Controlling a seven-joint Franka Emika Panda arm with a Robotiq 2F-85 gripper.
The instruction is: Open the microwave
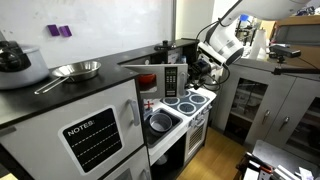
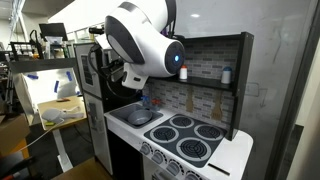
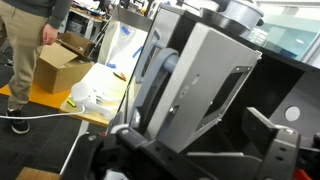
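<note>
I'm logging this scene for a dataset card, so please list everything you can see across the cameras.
microwave: one, silver-grey, under the black shelf beside the stove
burners: four, black with pale rings, on the stove top
sink: one, dark basin, next to the burners
pan: one, silver, on the black counter
pot: one, silver with a black lid, at that counter's end
NOTES door: one, white with black chalkboard, below that counter
cardboard box: one, brown, by the person's legs
person: one, khaki trousers, wrist view
arm: one, white, above the stove
gripper: one, dark, near the microwave; jaws unclear
</note>
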